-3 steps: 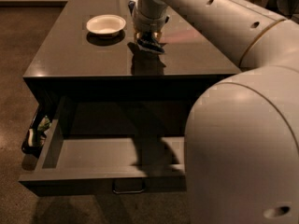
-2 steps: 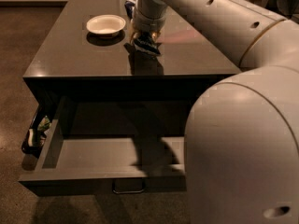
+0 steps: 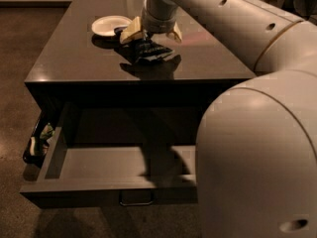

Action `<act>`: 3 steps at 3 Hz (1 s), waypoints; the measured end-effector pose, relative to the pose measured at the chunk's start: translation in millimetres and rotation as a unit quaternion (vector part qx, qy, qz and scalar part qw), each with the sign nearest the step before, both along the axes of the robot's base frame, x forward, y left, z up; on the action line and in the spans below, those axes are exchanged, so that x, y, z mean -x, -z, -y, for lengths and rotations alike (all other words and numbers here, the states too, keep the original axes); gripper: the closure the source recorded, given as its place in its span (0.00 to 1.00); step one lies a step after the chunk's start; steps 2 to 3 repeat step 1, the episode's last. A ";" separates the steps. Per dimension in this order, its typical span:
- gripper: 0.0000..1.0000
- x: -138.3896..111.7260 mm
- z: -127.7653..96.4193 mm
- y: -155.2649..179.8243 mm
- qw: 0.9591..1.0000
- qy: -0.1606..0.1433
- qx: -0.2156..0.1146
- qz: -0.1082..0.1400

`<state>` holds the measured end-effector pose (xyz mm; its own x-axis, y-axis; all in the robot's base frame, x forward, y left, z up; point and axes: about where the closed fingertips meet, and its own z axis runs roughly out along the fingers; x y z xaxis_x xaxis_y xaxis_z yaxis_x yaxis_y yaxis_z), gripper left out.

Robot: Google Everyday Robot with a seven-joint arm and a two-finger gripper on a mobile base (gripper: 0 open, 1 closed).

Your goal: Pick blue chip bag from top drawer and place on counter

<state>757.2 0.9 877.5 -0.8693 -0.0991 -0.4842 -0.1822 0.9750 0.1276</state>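
My jaws stand wide just above the blue chip bag [image 3: 152, 52], flat on the table [image 3: 74, 58], long axis left-right; free room toward the front edge.

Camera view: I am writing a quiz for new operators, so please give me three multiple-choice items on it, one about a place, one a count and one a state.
1. Where does the blue chip bag lie?
A. on the floor
B. on the counter, beneath the tool
C. on a shelf

2. Counting the white bowl, how many bowls are on the counter?
A. one
B. two
C. four

3. The top drawer is:
A. shut
B. taken out
C. pulled open

Answers:
1 B: the bag rests on the glossy top, and the tool hangs just above it with its fingers spread.
2 A: only a single bowl stands there, beyond the bag.
3 C: its lighter grey inside shows in front of the counter's edge.
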 end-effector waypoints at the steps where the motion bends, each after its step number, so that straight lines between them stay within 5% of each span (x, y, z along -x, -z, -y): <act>1: 0.00 0.0 0.0 0.0 1.000 0.000 0.000 0.000; 3: 0.00 0.0 0.0 0.0 1.000 0.000 0.000 0.000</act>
